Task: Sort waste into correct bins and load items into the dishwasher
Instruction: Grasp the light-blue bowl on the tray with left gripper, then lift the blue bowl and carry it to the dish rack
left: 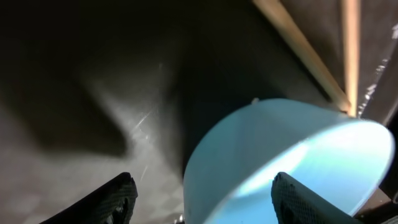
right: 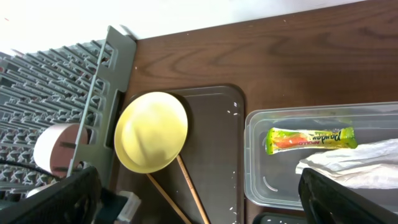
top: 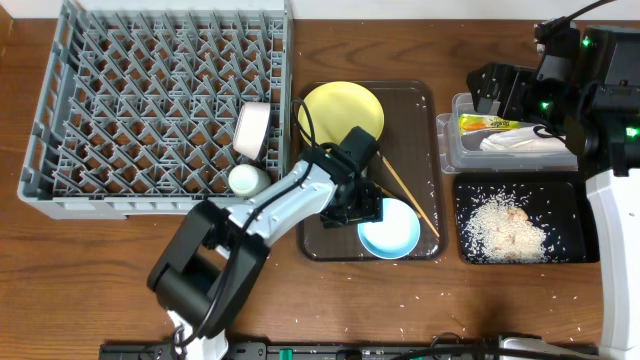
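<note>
Light-blue bowl on brown tray, front-centre of worktop. L gripper spread wide at bowl's left side, no grip seen. Yellow plate at tray rear. R gripper wide open, near clear tub, right-rear; sachet, napkin inside. Rice in black tub, front-right.

On the serving tray, the bowl wall stands between the left gripper fingers, with the chopsticks just right, the plate beyond and the dish rack left.
</note>
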`<action>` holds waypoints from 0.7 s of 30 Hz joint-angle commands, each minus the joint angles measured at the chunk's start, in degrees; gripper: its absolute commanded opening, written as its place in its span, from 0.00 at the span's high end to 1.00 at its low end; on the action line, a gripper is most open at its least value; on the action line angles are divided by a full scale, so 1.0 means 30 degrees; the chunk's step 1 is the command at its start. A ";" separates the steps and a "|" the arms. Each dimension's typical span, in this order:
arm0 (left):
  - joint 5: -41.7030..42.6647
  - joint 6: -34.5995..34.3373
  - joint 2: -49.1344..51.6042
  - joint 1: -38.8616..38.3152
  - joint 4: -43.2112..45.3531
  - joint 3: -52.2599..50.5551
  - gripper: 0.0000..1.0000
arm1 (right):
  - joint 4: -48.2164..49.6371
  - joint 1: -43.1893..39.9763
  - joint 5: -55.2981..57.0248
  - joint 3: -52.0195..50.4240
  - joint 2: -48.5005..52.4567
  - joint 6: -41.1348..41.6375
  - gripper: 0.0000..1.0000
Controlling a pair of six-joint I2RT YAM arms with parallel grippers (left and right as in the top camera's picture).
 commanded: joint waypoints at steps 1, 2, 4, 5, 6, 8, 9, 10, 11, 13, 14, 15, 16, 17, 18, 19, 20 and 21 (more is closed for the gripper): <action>0.1785 -0.0102 0.1268 0.0401 0.0015 0.0095 0.31 | -0.0015 0.0080 0.0051 0.0051 0.0044 -0.0066 0.01; 0.2208 -0.0073 0.1574 0.0590 0.0015 0.0168 0.33 | -0.0015 0.0080 0.0051 0.0051 0.0044 -0.0066 0.01; 0.2834 -0.0080 0.2069 0.0940 0.0073 0.0219 0.39 | -0.0015 0.0080 0.0051 0.0051 0.0044 -0.0066 0.01; 0.3147 -0.0080 0.2266 0.1049 0.0146 0.0219 0.41 | -0.0015 0.0080 0.0051 0.0051 0.0044 -0.0066 0.01; 0.3330 -0.0080 0.2433 0.1158 0.0168 0.0219 0.44 | -0.0015 0.0080 0.0051 0.0051 0.0044 -0.0066 0.01; 0.3337 -0.0087 0.2492 0.1173 0.0233 0.0219 0.47 | -0.0015 0.0080 0.0051 0.0051 0.0044 -0.0066 0.01; 0.3330 -0.0087 0.2492 0.1173 0.0248 0.0219 0.51 | -0.0015 0.0080 0.0051 0.0051 0.0044 -0.0066 0.01; 0.3322 -0.0087 0.2492 0.1173 0.0248 0.0233 0.57 | -0.0015 0.0080 0.0051 0.0051 0.0044 -0.0066 0.01; 0.3315 -0.0087 0.2492 0.1195 0.0255 0.0255 0.69 | -0.0015 0.0080 0.0051 0.0051 0.0044 -0.0066 0.01; 0.3330 -0.0095 0.2484 0.1370 0.0219 0.0321 0.89 | -0.0015 0.0080 0.0051 0.0051 0.0044 -0.0066 0.01; 0.3402 -0.0095 0.2477 0.1457 0.0226 0.0328 0.92 | -0.0015 0.0080 0.0051 0.0051 0.0044 -0.0066 0.01; 0.3519 -0.0087 0.2441 0.1603 0.0219 0.0342 0.93 | -0.0015 0.0080 0.0051 0.0051 0.0044 -0.0066 0.01; 0.3628 -0.0087 0.2397 0.1712 0.0211 0.0342 0.93 | -0.0015 0.0080 0.0051 0.0051 0.0044 -0.0066 0.01; 0.3687 -0.0095 0.2361 0.1814 0.0211 0.0342 0.92 | -0.0015 0.0080 0.0051 0.0051 0.0044 -0.0058 0.01; 0.3818 -0.0087 0.2222 0.1931 0.0189 0.0342 0.93 | -0.0015 0.0080 0.0051 0.0051 0.0044 -0.0066 0.01; 0.3876 -0.0073 0.2047 0.2040 0.0153 0.0342 0.92 | -0.0015 0.0080 0.0051 0.0051 0.0044 -0.0066 0.01; 0.3920 0.0102 0.1836 0.2113 0.0160 0.0342 0.92 | -0.0015 0.0080 0.0051 0.0051 0.0044 -0.0066 0.01; 0.3956 0.0379 0.1494 0.2164 0.0160 0.0342 0.93 | -0.0015 0.0080 0.0051 0.0051 0.0044 -0.0066 0.01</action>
